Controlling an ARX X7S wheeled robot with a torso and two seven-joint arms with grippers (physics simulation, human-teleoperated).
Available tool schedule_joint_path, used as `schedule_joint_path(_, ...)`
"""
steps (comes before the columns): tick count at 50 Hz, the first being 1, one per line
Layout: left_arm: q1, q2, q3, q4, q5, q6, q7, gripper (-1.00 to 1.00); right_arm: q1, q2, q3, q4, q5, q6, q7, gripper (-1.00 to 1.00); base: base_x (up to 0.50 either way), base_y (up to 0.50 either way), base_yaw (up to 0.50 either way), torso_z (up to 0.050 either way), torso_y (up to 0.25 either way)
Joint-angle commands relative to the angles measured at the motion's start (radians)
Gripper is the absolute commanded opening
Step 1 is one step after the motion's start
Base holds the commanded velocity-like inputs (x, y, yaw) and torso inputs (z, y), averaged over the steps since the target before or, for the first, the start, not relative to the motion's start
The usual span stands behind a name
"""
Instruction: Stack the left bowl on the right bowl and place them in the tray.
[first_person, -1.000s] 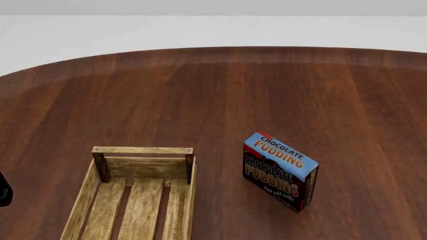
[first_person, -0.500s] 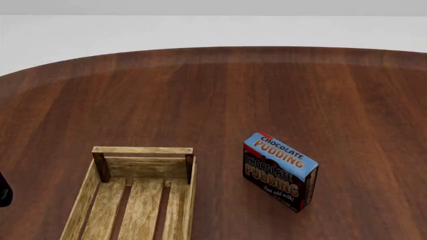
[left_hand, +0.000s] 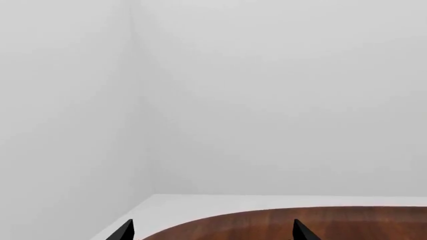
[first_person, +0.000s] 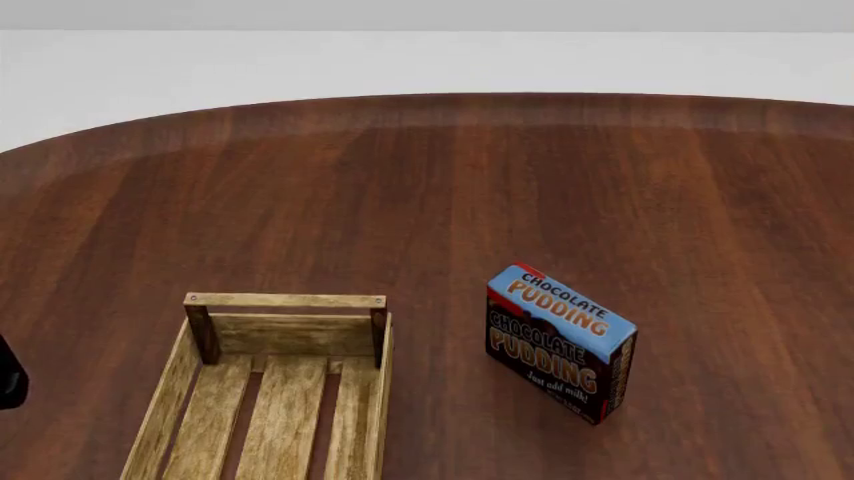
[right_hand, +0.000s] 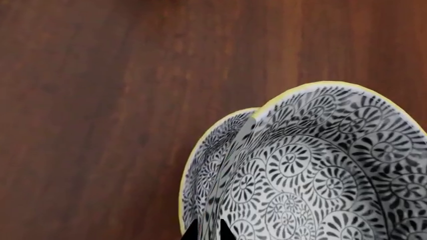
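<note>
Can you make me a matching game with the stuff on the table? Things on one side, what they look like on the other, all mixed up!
Things:
1. tray
2. pudding box
3. bowls
4. table

Looks:
A. black-and-white swirls with a yellow rim
B. dark reddish-brown wood
C. light wooden slats, nothing inside the part we can see
D. blue and black with writing on it

Pairs: 1-C, 2-D, 3-A, 4-B
</note>
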Motion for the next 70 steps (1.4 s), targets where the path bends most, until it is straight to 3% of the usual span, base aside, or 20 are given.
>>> schedule_joint_path(1,0.011,-0.001,0.008,-0.008,0.004,0.017,-0.004,1.0,0.027,-0.017,0.024,0.048,0.034,-0.041,0.045,-1.0,0.0,0.0,0.0,0.0,0.0)
schedule_joint_path(61,0.002,-0.016,0.019,-0.004,-0.006,0.008,-0.025,1.0,0.018,-0.104,0.135,0.182,0.217,-0.169,0.238,-1.0,0.0,0.0,0.0,0.0,0.0)
schedule_joint_path(62,0.003,-0.017,0.021,-0.004,-0.005,0.009,-0.025,1.0,0.02,-0.103,0.134,0.181,0.212,-0.167,0.239,1.0,0.0,0.0,0.0,0.0,0.0)
schedule_joint_path(70,0.002,-0.017,0.027,-0.005,-0.006,0.011,-0.027,1.0,0.027,-0.084,0.087,0.178,0.166,-0.145,0.192,1.0,0.0,0.0,0.0,0.0,0.0)
